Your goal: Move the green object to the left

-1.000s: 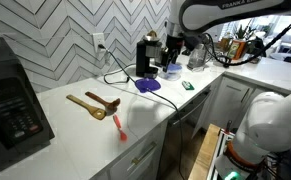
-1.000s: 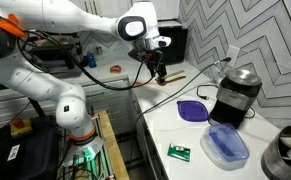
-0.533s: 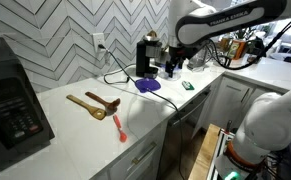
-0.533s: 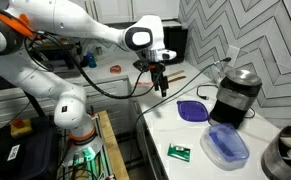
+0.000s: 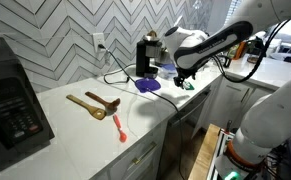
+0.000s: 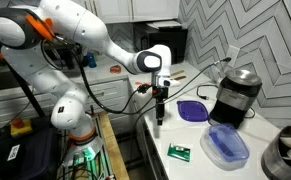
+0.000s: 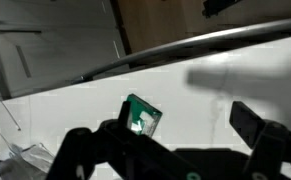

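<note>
The green object is a small flat bright-green square. It lies on the white counter near its front edge in both exterior views (image 5: 187, 86) (image 6: 179, 152). In the wrist view it (image 7: 141, 116) sits just past the left finger. My gripper (image 6: 158, 117) (image 5: 181, 80) (image 7: 175, 130) hangs over the counter, open and empty, its fingers pointing down. It is short of the green object and above it.
A purple flat disc (image 6: 193, 110) (image 5: 148, 85) lies by a black coffee machine (image 6: 233, 92). A blue bowl (image 6: 225, 146) stands near the green object. Wooden utensils (image 5: 93, 104) and a red item (image 5: 119, 127) lie further along the counter.
The arm has swung along the counter towards the green object and lowered, so the gripper now hangs close to it.
</note>
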`<state>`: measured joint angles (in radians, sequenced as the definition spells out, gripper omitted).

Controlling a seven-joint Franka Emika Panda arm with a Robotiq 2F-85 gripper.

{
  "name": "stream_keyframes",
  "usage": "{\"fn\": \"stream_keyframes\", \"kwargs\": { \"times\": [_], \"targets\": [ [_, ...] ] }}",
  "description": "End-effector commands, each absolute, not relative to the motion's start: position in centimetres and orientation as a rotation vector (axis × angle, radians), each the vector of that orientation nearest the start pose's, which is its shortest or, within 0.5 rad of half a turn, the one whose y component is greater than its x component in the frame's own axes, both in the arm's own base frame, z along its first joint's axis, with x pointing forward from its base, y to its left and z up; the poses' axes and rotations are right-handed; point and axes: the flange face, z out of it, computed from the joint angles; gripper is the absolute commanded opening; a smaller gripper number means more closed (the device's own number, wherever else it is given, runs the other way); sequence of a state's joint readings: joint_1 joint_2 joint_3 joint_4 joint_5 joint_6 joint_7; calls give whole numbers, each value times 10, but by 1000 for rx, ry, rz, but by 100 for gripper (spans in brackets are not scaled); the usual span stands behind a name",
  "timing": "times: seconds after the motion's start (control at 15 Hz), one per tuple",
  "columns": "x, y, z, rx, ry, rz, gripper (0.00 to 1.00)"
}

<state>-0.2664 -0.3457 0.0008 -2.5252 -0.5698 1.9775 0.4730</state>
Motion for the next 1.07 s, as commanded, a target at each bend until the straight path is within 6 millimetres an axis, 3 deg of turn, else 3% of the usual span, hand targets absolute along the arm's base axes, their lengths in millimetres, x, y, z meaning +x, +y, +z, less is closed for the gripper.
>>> {"fn": "stream_keyframes", "kwargs": {
  "times": [0.0, 0.4, 1.0],
  "targets": [
    [379, -143, 386, 2521, -638, -208, 100],
    [378, -149, 374, 2483, -697, -229, 100],
    [393, -180, 361, 2431, -774, -243, 100]
  ]
}}
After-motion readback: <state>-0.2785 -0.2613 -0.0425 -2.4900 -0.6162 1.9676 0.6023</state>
